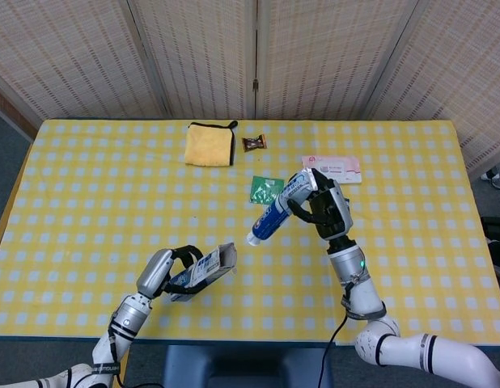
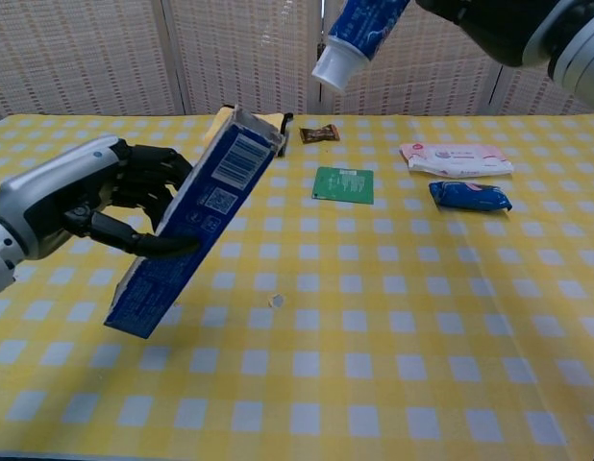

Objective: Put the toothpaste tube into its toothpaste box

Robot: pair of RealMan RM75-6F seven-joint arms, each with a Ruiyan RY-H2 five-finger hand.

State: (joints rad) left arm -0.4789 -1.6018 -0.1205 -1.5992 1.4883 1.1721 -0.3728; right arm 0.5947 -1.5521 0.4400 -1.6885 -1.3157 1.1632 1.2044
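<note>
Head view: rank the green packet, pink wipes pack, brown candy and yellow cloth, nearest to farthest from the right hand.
From the right hand:
1. Pink wipes pack, just behind it.
2. Green packet, to its left, nearly as close.
3. Brown candy, farther back-left.
4. Yellow cloth, farthest left.

Tabletop (image 1: 88,194): yellow/white check. Toothpaste box (image 2: 193,223): dk blue w/ white barcode. Tube (image 1: 273,217): blue, white cap. Cloth (image 1: 209,145): orange-yellow, black trim. Sachet (image 1: 267,191): green. Wipes pack (image 1: 332,168): pink/white.
</note>
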